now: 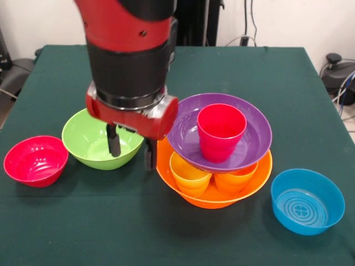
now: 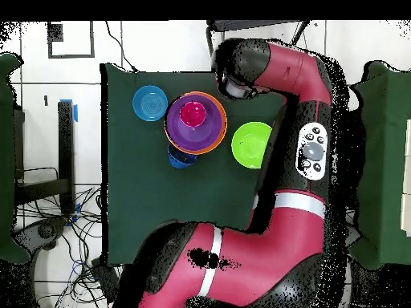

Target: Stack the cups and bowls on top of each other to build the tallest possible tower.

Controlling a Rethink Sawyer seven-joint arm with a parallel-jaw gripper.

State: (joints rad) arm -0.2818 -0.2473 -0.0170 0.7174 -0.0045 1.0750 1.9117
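Observation:
The tower stands right of centre. Its base is the big orange bowl (image 1: pixel 213 197), with a yellow cup (image 1: pixel 188 174) and an orange cup (image 1: pixel 233 180) upright inside. The purple bowl (image 1: pixel 252 138) rests on those cups and holds the red cup (image 1: pixel 221 132). My gripper (image 1: pixel 132 149) is open and empty, high between the tower and the lime green bowl (image 1: pixel 89 141), with one finger (image 1: pixel 113 143) over that bowl's rim. The red bowl (image 1: pixel 36 160) sits far left and the light blue bowl (image 1: pixel 307 200) far right. Overhead, the dark blue bowl (image 2: pixel 180 158) peeks out beside the purple bowl (image 2: pixel 181 132). The light green cup is hidden.
Everything stands on the dark green table (image 1: pixel 166 238). Overhead, my arm (image 2: pixel 297 96) curves over the table's right side and hides the red bowl. Cables and gear lie on the floor beyond the table's edges.

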